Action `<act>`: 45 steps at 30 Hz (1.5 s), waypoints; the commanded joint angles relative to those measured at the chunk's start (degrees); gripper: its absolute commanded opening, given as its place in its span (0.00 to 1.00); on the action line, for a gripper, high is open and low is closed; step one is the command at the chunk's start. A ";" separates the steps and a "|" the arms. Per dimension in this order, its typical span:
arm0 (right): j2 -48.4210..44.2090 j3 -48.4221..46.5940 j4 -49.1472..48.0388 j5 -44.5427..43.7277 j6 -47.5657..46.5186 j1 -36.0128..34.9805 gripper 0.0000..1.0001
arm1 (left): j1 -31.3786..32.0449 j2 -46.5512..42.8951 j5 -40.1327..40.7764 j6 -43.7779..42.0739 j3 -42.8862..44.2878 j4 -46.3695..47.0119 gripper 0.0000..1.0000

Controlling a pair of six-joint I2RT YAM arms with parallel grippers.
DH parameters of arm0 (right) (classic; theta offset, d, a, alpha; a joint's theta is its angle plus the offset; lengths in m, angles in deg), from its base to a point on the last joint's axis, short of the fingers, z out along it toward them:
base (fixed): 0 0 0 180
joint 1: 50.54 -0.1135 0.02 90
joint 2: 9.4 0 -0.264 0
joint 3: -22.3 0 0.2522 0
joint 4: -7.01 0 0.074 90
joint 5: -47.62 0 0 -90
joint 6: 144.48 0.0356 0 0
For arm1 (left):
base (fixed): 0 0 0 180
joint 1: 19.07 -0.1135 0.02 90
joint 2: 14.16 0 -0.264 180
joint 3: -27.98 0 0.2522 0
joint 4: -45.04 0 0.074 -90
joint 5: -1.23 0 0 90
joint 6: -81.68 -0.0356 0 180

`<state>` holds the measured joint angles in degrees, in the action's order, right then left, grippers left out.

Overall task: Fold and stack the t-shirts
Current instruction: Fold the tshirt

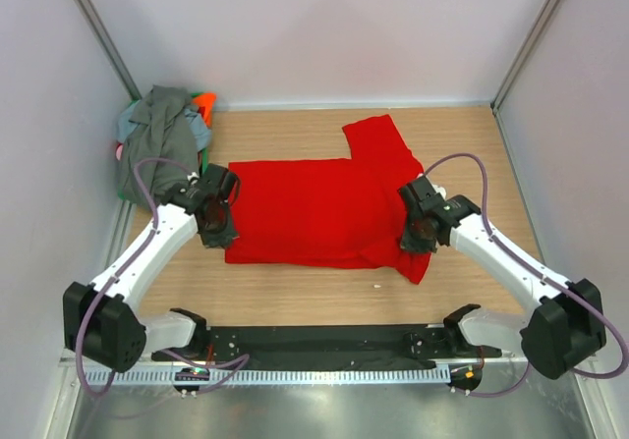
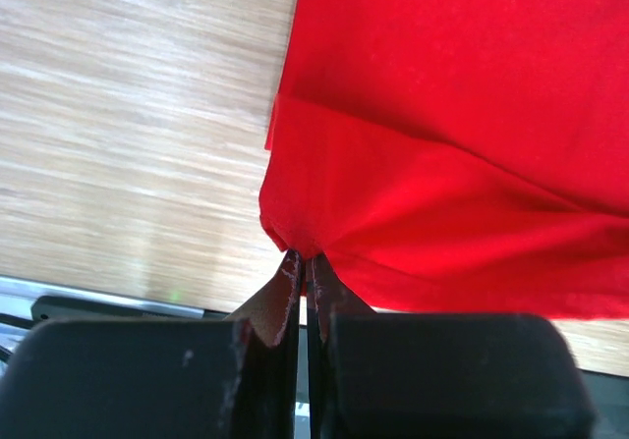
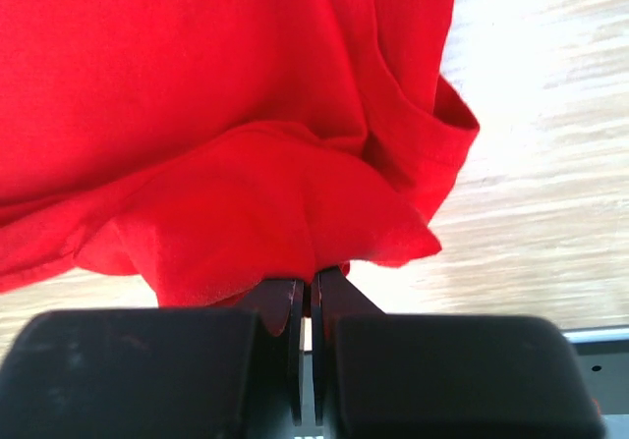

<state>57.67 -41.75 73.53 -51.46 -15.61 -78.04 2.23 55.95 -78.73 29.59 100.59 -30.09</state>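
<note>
1. Top view: high, behind the arm bases point(image 1: 182, 329), looking down over the whole wooden table point(image 1: 295, 297).
2. Wrist views: close, along their fingers point(image 2: 267, 311); all three share the red t-shirt point(image 1: 314, 208).

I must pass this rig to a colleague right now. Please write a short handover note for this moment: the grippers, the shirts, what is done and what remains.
Left gripper: shut on the near-left corner of the red shirt.
Right gripper: shut on the shirt's near-right edge, by a sleeve.
Red shirt: spread on the table between the arms, one sleeve pointing to the far side.
Pile: unfolded shirts in the far-left corner, a grey one on top.
Done: red shirt laid out and gripped on both sides; no folded stack in view.
Left: fold the red shirt, then fold each shirt from the pile and stack them.
</note>
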 commanded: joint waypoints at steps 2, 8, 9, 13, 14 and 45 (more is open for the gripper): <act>3.32 -5.52 -2.92 0.56 -4.15 2.10 0.01 | -1.43 3.45 -1.78 -3.37 2.49 3.09 0.00; 11.66 -10.79 -3.79 -0.76 -6.61 4.83 0.05 | -3.37 10.48 -0.82 -5.21 6.27 3.88 0.00; 12.90 -12.28 -4.41 -0.68 -6.96 5.18 0.05 | -3.80 11.36 -0.73 -5.48 7.06 4.14 0.00; 21.16 -17.12 -6.25 0.46 -9.24 8.17 0.30 | -5.39 18.21 -0.29 -6.44 9.52 5.20 0.01; 22.65 -19.39 -6.43 0.21 -9.60 8.95 0.39 | -5.91 21.27 -0.20 -6.79 10.92 5.29 0.11; -1.17 16.18 -19.70 6.89 5.78 11.86 0.99 | -6.89 1.08 -4.42 13.77 -19.03 26.11 0.72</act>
<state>54.96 -25.44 59.47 -43.74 -11.52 -66.81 -4.57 56.10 -85.20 40.85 81.73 -11.27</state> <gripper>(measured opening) 0.991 0.723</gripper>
